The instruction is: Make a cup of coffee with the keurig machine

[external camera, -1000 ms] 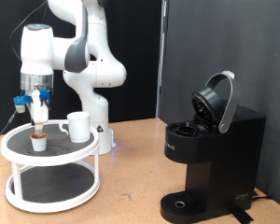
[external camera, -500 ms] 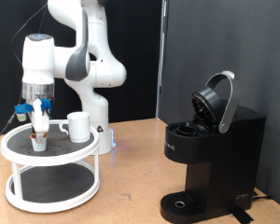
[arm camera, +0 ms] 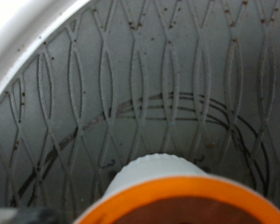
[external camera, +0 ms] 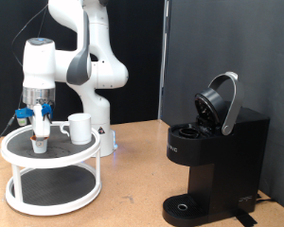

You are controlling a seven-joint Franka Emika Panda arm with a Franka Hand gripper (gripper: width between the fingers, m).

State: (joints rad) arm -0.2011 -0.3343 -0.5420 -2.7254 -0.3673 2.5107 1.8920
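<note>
My gripper (external camera: 39,138) hangs over the top shelf of a white two-tier round stand (external camera: 85,149) at the exterior view's left. It is open, with its fingertips down at a tiny white pod with a brown top (external camera: 38,146). The wrist view shows that pod (arm camera: 168,191) very close on the grey patterned mat (arm camera: 159,75). The white cup (external camera: 79,127) stands upright on the same shelf, just to the exterior view's right of the gripper. The black keurig machine (external camera: 213,161) stands at the right with its domed lid (external camera: 221,102) raised.
The robot's white base (external camera: 97,95) rises behind the stand. The machine's round drip tray (external camera: 185,205) is bare. Wooden tabletop (external camera: 133,189) lies between stand and machine. The stand's white rim (arm camera: 19,37) shows in the wrist view.
My gripper has come down from above the pod until its fingertips are at the pod. Cup and machine have not moved.
</note>
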